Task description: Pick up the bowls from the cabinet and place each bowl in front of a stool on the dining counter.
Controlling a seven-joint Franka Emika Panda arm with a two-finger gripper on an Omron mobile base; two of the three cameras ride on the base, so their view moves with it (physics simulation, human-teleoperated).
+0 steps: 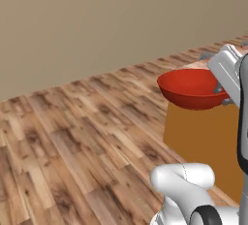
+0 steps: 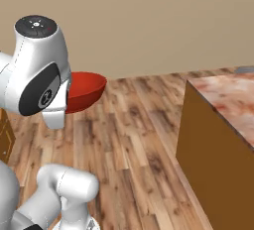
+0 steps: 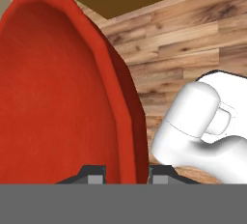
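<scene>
A glossy red bowl (image 1: pixel 190 89) hangs in the air above the wooden floor, held level by its rim. My gripper (image 1: pixel 221 92) is shut on that rim at the bowl's right side. In the hand view the red bowl (image 3: pixel 58 97) stands close up, with its rim pinched in my gripper (image 3: pixel 126 174), one fingertip (image 3: pixel 95 175) inside and one outside. From the right, the red bowl (image 2: pixel 88 89) pokes out from behind my hand. The dining counter (image 2: pixel 225 100) has a reddish marble top and an orange base, and stands to the right of the bowl. The dining counter's end (image 1: pixel 203 136) lies just behind and below the bowl. The stools are out of view.
Wood-plank floor (image 1: pixel 72 136) spreads to the left and ahead, up to a plain beige wall (image 1: pixel 97 20). A brown wooden corner (image 2: pixel 5 135) shows at the left edge of the right base view. My own white elbow (image 2: pixel 67 184) sits low in front.
</scene>
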